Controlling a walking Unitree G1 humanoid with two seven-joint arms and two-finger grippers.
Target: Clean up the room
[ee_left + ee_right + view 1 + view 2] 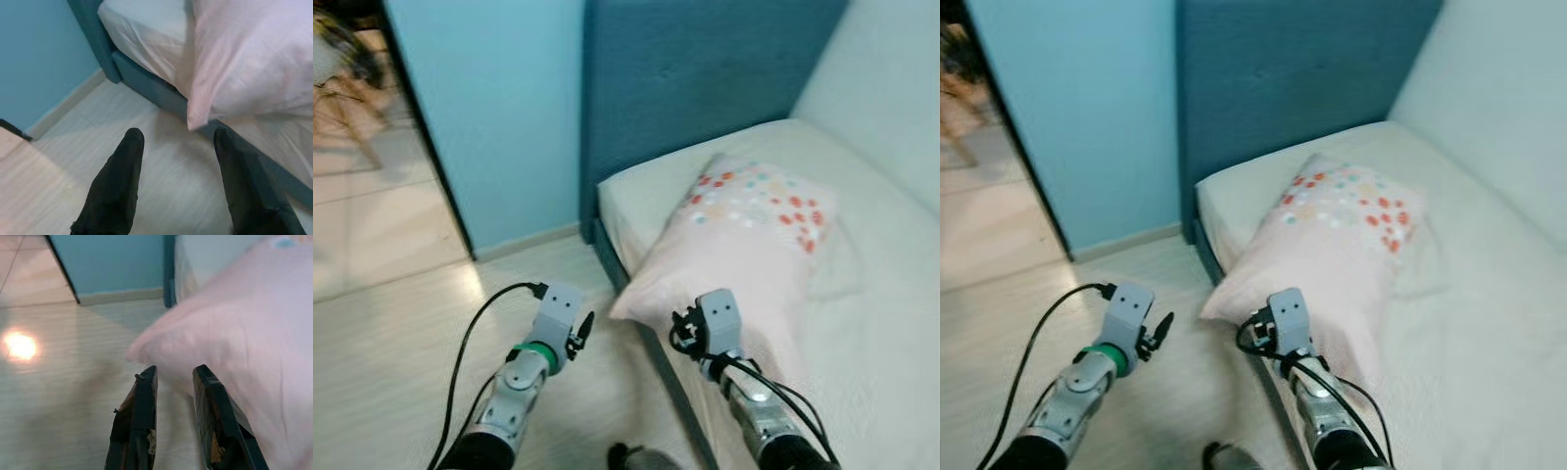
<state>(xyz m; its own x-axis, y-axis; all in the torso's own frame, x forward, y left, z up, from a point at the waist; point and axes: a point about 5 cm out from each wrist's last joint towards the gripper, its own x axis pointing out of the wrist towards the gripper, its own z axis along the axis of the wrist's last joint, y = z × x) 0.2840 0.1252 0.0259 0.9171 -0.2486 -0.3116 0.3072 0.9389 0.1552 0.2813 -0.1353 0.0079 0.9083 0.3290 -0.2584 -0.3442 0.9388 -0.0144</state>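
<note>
— Where's the pillow (744, 245)?
— On the bed (891, 323), one corner hanging over the bed's near edge.
— Your fingers?
— My left gripper (178, 142) is spread wide above the floor (58, 196), empty. My right gripper (173, 374) is slightly parted, empty, just beside that blurred corner.

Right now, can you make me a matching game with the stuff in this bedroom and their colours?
Things:
1. pillow
2. headboard
3. floor
4. left gripper's fingers

Colours:
A. dark teal blue
B. black
C. pale pink with red and orange dots
D. light wood

Pairs: 1-C, 2-A, 3-D, 4-B
</note>
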